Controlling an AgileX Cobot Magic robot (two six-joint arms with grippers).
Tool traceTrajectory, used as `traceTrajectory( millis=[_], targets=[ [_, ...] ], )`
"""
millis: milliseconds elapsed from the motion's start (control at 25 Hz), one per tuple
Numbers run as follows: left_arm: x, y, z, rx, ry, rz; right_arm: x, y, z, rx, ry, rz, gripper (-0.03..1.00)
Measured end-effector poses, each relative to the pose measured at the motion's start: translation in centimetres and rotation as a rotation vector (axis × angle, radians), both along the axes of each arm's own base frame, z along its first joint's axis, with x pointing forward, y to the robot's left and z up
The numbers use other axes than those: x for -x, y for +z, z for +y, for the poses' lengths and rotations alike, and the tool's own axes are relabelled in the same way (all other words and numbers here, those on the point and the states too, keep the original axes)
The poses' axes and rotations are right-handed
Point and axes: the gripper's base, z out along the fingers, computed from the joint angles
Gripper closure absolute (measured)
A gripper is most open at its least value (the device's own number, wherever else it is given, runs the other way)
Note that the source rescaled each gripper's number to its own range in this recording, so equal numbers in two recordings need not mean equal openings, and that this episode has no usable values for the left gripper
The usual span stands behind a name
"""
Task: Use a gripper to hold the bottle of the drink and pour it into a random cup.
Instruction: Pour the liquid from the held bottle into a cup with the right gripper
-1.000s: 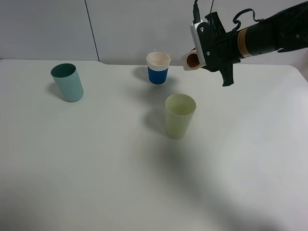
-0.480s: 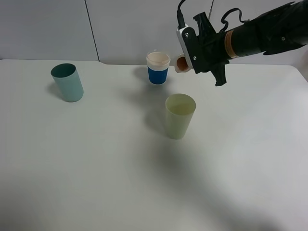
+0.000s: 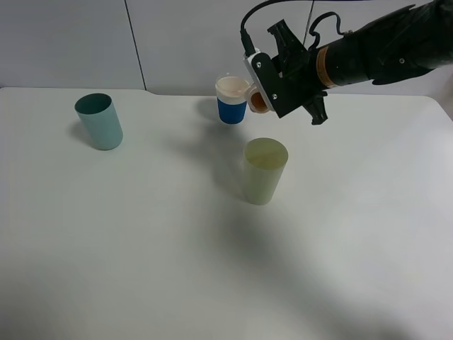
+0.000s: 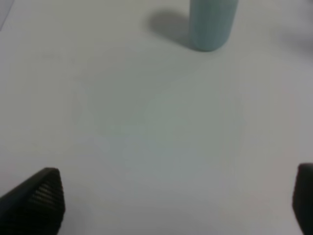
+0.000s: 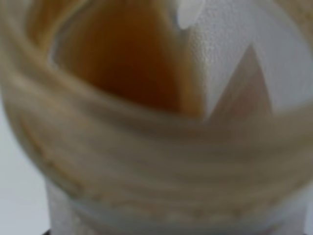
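My right gripper (image 3: 272, 88) is shut on the bottle of the drink (image 3: 257, 102) and holds it tipped on its side, mouth pointing left and down. It hangs above and slightly behind the pale yellow-green cup (image 3: 265, 170), which stands upright mid-table. In the right wrist view the bottle (image 5: 146, 122) fills the picture, with brown drink at its neck. My left gripper (image 4: 176, 200) is open and empty low over the table; only its two fingertips (image 4: 36, 198) show. It is out of the exterior view.
A teal-green tumbler (image 3: 100, 121) stands at the back left; it also shows in the left wrist view (image 4: 211, 23). A white cup with a blue band (image 3: 232, 99) stands at the back, just left of the bottle. The white table (image 3: 141, 248) ends at a grey wall.
My right gripper has carried the bottle left and tipped its mouth further down. The cups have not moved.
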Motion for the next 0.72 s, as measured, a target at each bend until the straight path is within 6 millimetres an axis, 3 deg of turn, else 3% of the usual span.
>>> traceTrajectory(
  millis=[720],
  targets=[
    [0.0,0.0,0.0,0.0,0.0,0.0,0.48,-0.02,0.73,0.044,0.124,-0.028,0.95]
  ],
)
